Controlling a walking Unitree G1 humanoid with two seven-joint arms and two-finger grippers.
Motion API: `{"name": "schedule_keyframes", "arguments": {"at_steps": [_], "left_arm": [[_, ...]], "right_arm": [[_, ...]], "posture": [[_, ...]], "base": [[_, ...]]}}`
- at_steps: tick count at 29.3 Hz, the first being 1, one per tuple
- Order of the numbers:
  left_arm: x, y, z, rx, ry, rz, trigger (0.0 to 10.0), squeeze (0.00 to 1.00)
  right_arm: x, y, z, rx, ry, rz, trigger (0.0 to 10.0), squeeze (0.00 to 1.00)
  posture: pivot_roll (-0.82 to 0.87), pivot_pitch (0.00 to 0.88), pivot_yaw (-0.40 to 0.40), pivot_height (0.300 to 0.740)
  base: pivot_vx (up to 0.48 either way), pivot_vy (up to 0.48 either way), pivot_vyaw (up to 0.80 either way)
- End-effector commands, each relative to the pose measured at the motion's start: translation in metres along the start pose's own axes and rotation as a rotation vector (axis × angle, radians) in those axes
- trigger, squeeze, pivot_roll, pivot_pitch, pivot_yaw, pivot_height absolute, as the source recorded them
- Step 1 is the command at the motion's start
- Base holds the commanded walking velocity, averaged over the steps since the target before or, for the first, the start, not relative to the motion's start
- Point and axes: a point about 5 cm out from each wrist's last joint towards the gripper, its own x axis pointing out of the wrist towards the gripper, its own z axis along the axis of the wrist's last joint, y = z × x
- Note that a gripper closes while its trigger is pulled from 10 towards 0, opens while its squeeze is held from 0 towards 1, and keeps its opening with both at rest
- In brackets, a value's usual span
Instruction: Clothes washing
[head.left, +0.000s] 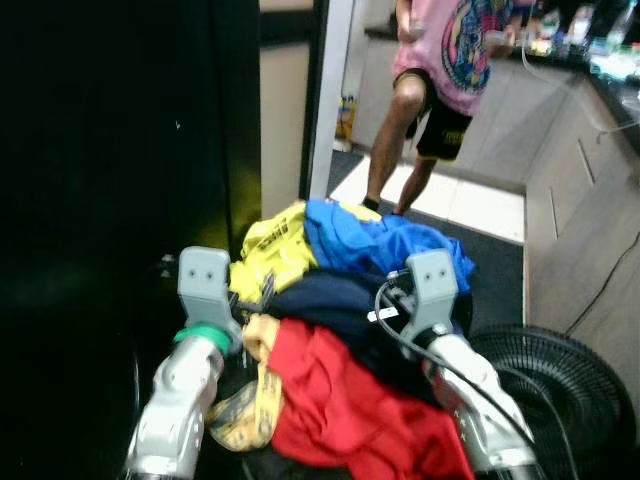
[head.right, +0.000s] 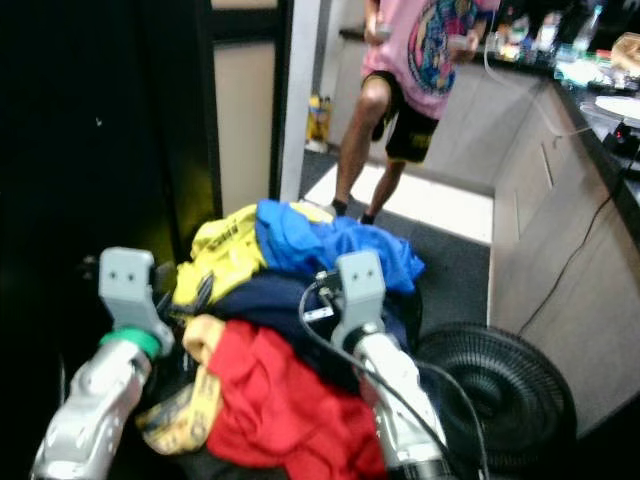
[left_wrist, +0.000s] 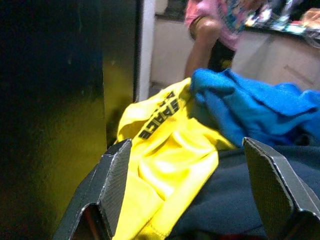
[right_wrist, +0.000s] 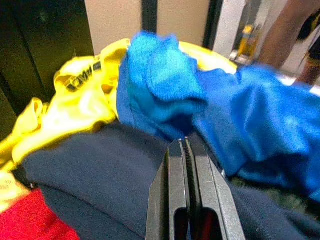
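Dim, softly blurred views; left side black shadow, brighter light beyond.

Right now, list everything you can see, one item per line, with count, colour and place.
Yellow garment: one, yellow with black lettering, far left of the pile.
Blue garment: one, bright blue, far right of the pile.
Navy garment: one, dark blue, middle of the pile.
Red garment: one, red, nearest the robot.
Fan: one, black, on the floor at right.
Person: one, pink shirt, black shorts, standing beyond.
Left gripper: open, over the yellow garment.
Right gripper: shut, over the navy garment.
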Motion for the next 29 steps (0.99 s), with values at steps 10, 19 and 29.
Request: {"name": "schedule_keyframes", "arguments": {"at_steps": [10,19,29], "left_arm": [[0.006,0.012,0.016,0.169,-0.059,-0.110,10.0,0.00],[0.006,0.034,0.018,0.108,-0.020,-0.100,10.0,0.00],[0.005,0.023,0.003,0.172,0.037,-0.110,10.0,0.00]], "right_arm": [[0.005,0.005,0.002,0.074,-0.093,-0.065,10.0,0.00],[0.002,0.012,-0.007,0.084,-0.093,-0.104,10.0,0.00],[-0.004,0.002,-0.033,0.058,0.017,-0.100,10.0,0.00]], "posture": [[0.04,0.000,0.113,0.740],[0.03,0.000,0.198,0.740],[0.03,0.000,0.077,0.740]], "base": [[0.000,0.000,0.00],[0.000,0.000,0.00],[0.000,0.000,0.00]]}}
